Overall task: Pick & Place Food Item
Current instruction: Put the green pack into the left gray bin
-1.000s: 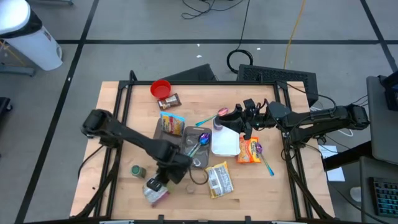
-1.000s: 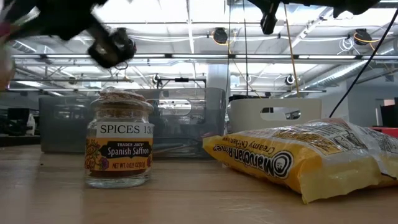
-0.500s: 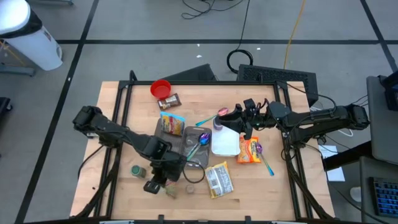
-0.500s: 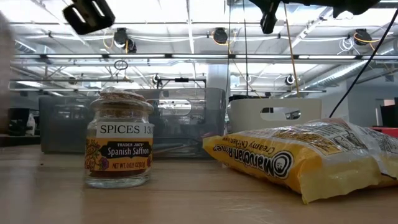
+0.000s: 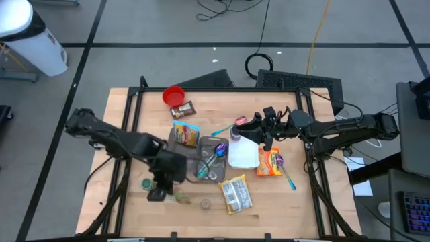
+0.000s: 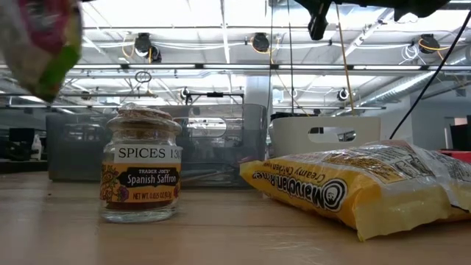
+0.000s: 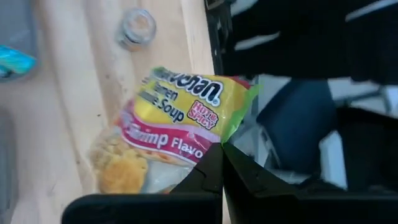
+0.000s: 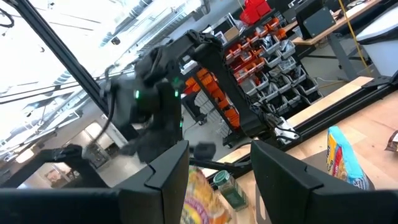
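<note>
Yellow ramen packet (image 7: 177, 134) pinched between shut left fingers (image 7: 211, 171).

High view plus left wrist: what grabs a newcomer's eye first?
First, the left gripper, shut on a yellow shrimp-flavor ramen packet held above the table's near-left area, beside the saffron spice jar. Next, the clutter mid-table: a grey bin holding a spoon, with a white container beside it. The right gripper hovers open over the white container's far edge.
</note>
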